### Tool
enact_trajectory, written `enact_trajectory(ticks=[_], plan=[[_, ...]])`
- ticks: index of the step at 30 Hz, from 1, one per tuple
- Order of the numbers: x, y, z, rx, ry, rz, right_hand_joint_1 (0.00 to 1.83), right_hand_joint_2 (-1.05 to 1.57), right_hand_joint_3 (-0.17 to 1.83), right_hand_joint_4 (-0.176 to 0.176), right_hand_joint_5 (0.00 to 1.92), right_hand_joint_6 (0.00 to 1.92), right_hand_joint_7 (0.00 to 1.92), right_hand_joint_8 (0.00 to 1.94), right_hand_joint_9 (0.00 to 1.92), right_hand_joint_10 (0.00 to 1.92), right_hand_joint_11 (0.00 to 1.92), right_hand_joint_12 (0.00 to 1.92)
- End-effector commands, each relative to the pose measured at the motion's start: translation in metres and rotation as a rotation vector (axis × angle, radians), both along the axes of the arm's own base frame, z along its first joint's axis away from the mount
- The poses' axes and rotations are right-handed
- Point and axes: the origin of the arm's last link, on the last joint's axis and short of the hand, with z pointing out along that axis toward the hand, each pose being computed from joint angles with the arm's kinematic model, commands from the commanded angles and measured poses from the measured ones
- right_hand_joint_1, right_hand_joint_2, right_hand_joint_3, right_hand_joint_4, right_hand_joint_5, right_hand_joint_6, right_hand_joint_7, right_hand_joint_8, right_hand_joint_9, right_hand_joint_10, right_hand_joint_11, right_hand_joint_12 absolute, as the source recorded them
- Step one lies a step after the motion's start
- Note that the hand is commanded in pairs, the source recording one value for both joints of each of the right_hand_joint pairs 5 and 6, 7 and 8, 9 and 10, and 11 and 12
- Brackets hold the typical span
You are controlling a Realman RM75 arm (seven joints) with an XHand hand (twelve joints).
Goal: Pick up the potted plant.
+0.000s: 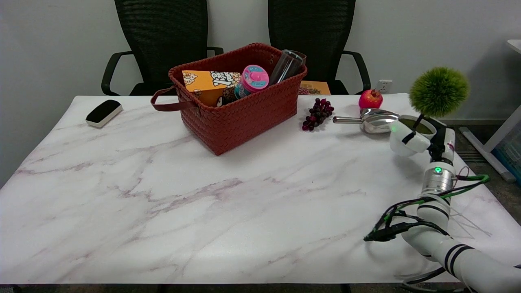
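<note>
The potted plant (437,92) is a round green ball on a thin stem in a small white pot (409,140). It hangs above the table's right side, tilted a little to the right, with a faint shadow under it. My right hand (437,142) grips the pot from its right side, one white finger showing across the pot's front. Most of the hand is hidden behind the pot and the wrist.
A red woven basket (244,114) holding boxes and jars stands at the back centre. Dark grapes (317,114), a metal scoop (372,121) and a red pomegranate (370,99) lie just left of the plant. A black-and-white eraser (103,112) lies far left. The table's right edge is close to my arm.
</note>
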Motion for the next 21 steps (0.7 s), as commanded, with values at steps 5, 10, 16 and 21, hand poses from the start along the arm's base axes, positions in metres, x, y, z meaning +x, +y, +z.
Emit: enact_trajectory(ticks=[5, 10, 16, 21], plan=[[0.097, -0.037, -0.065, 0.181, 0.324, 0.165, 1.16, 0.63, 0.44, 0.0, 0.97, 0.97, 1.72, 1.72, 1.47, 1.47, 1.92, 1.92], [0.119, -0.056, -0.088, 0.288, 0.365, 0.166, 1.17, 0.59, 0.49, 0.0, 0.95, 0.95, 1.69, 1.69, 1.44, 1.44, 1.92, 1.92], [0.157, -0.086, -0.118, 0.405, 0.448, 0.16, 1.16, 0.57, 0.53, 0.0, 0.96, 0.96, 1.69, 1.69, 1.44, 1.44, 1.92, 1.92], [0.188, -0.112, -0.143, 0.498, 0.494, 0.151, 1.15, 0.56, 0.55, 0.0, 0.96, 0.96, 1.69, 1.69, 1.45, 1.45, 1.92, 1.92]])
